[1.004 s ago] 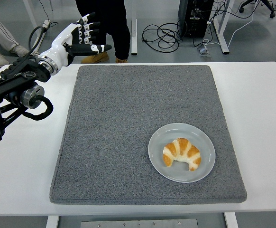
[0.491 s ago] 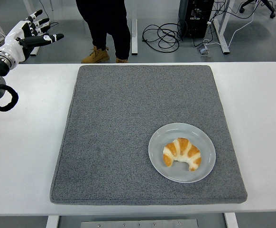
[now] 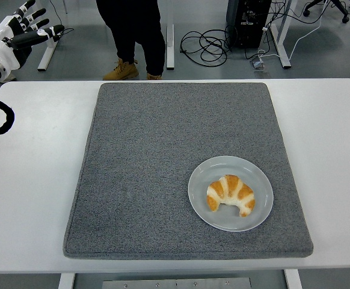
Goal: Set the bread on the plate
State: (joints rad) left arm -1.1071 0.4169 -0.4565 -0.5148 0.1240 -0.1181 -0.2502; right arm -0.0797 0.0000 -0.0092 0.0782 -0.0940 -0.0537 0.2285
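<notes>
The bread, a crescent-shaped roll with golden-brown and pale bands, lies on the plate, at about the plate's middle, its open curve turned toward the near edge of the worktop. The plate is round and pale grey, and it sits on a grey mat near the mat's near-right corner, wholly inside the mat's border. The mat covers most of the white worktop, leaving bare strips along the left and right edges.

The left hand is at the far-left corner, raised beyond the worktop's far edge, well apart from the plate. Its mostly black fingers are spread wide and hold nothing.

Beyond the far edge, a person's dark trouser legs and tan boots stand on the floor. Black cables lie coiled to the right of them, beside a dark computer case.

No brand, label or writing can be read on the bread, plate or mat.
</notes>
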